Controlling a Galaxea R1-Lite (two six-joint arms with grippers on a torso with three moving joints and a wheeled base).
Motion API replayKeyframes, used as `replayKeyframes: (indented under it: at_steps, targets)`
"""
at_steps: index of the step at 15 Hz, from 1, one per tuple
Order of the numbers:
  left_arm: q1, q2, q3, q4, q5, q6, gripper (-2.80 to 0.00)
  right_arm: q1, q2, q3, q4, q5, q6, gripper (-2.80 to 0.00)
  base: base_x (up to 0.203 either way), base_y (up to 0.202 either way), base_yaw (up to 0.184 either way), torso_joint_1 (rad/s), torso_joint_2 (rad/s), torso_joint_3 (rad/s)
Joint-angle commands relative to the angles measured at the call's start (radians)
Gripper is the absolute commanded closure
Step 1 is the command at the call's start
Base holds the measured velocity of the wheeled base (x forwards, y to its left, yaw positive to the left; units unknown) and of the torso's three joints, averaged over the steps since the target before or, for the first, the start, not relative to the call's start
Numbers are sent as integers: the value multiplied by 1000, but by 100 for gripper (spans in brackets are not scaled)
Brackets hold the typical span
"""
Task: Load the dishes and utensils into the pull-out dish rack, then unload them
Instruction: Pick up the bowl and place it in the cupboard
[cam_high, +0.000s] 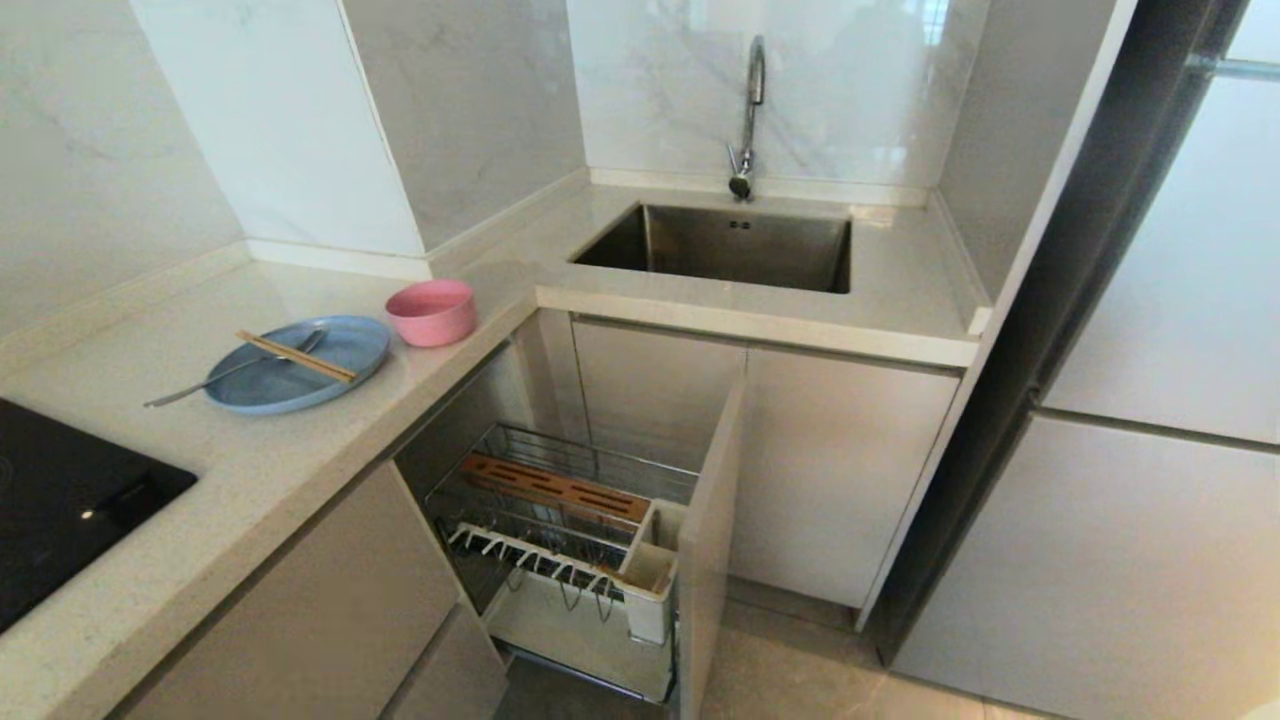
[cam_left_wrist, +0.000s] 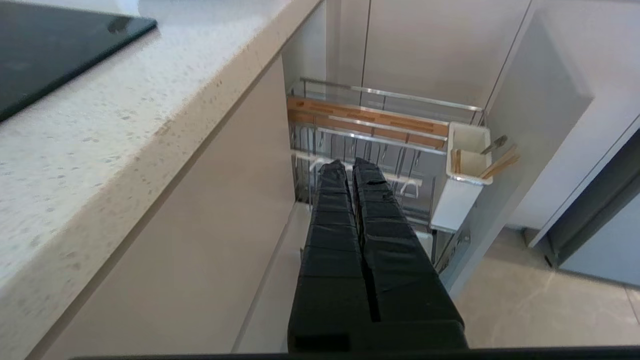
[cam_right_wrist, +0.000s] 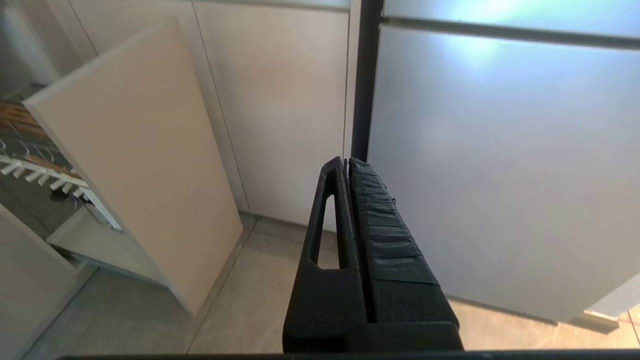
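The light-blue plate (cam_high: 330, 345) lies on the counter with the wooden chopsticks (cam_high: 295, 357) and the silver spoon (cam_high: 200, 383) across it. Beside it stands the pink bowl (cam_high: 431, 312). The dish rack (cam_high: 556, 489) is pulled out under the counter, with its white utensil cup (cam_high: 650, 580) by the beige front panel (cam_high: 708, 520). Neither arm is in the head view. My left gripper (cam_left_wrist: 348, 165) is shut and empty, pointing at the rack (cam_left_wrist: 367, 120); a wooden stick and a metal tip show at the cup (cam_left_wrist: 467, 160). My right gripper (cam_right_wrist: 347, 162) is shut and empty, off to the right of the front panel (cam_right_wrist: 140, 160).
The steel sink (cam_high: 730, 245) and its faucet (cam_high: 752, 110) sit in the back counter. A black cooktop (cam_high: 60, 500) lies at the counter's left end. Tall pale doors (cam_high: 1150, 400) stand at the right, with floor (cam_high: 800, 670) in front of the rack.
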Motion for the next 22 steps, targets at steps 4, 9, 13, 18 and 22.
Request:
replayKeyframes:
  at_steps: [4,9,13,18,22]
  targets:
    - [0,1,2,1,1,0,0,0,0,8,0,0,0,0,0,0,0,4,1,-199]
    - [0,1,2,0,1,0,0,0,0,9,0,0,0,0,0,0,0,6,4,-200]
    - [0,3,2,0,1,0,0,0,0,8,0,0,0,0,0,0,0,3,1,-200]
    - [0,1,2,0,1,0,0,0,0,9,0,0,0,0,0,0,0,3,3,-200]
    - [0,1,2,0,1,0,0,0,0,9,0,0,0,0,0,0,0,3,3,-154]
